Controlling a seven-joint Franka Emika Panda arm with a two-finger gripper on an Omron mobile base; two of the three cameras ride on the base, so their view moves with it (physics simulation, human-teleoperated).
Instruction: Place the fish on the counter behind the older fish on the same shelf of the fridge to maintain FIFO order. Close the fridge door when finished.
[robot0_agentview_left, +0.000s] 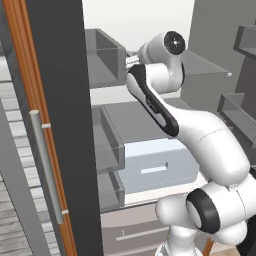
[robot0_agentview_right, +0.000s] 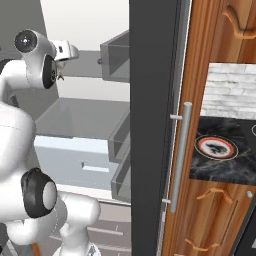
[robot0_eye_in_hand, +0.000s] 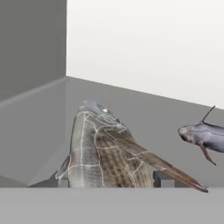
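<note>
**Fish carried in over the top shelf, older fish waiting at right**

Left base view: the white arm reaches from the lower right up into the open fridge (robot0_agentview_left: 135, 20), its wrist at upper centre over the top shelf (robot0_agentview_left: 210, 67). One grey door bin (robot0_agentview_left: 102, 55) sits at upper left of centre, with more bins stacked below it. One bar handle (robot0_agentview_left: 46, 165) runs down the left side. The hand itself is hidden behind the wrist here.

Right base view: the same wrist sits at upper left, over the shelf (robot0_agentview_right: 82, 70). One bar handle (robot0_agentview_right: 179, 155) stands at centre right, and a patch of black marble counter (robot0_agentview_right: 240, 170) shows at the right edge.

Hand view: two fish. The fish (robot0_eye_in_hand: 98, 153) looms at lower centre, nose pointing away; the gripper (robot0_eye_in_hand: 111, 180) is narrowed onto it, one dark fingertip (robot0_eye_in_hand: 162, 178) peeking out beside its flank. The older fish (robot0_eye_in_hand: 205, 136) lies at centre right on the shelf (robot0_eye_in_hand: 144, 109), apart from the carried one, with the white back wall (robot0_eye_in_hand: 144, 43) behind.

To do this well, I judge the hand should travel deeper toward the back wall and across toward the right, so the carried fish lands between the wall and the older fish without brushing it, low enough before letting go that it does not bounce.
</note>
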